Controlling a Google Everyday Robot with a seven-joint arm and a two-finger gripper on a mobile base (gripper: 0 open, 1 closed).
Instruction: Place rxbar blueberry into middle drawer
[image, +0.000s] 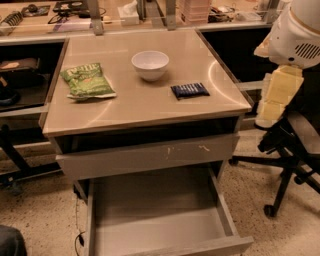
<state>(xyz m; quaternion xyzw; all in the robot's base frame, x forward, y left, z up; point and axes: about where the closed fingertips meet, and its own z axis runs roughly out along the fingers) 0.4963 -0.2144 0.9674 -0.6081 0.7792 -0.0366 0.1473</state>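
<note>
Start of the job, by the look of it; no lifting done yet. Snack bar (190, 90) in a dark blue wrapper; lies flat on the cabinet top (135, 107), toward the right front, just right of and nearer than the white bowl (150, 65); sits well apart from the green chip bag (87, 81) on the left side. Middle drawer (155, 220) pulled out wide below, grey floor bare; opening step done, then. Upper drawer (150, 156) with pale scratches on its front; stands out only a little, overhanging the back of the open one. Gripper in view, a white and cream shape at the right edge above an office chair (295, 145), well away from the bar; no telling whether open or closed, but holding nothing, and the bar itself lies untouched. Left to do, judging from this: reach over the top from the right; close on the bar across its narrow width; lift clear of the bowl; carry forward past the front edge and the scratched drawer; lower into the open drawer; let go. None of the carrying done so far; only the drawer ready.
</note>
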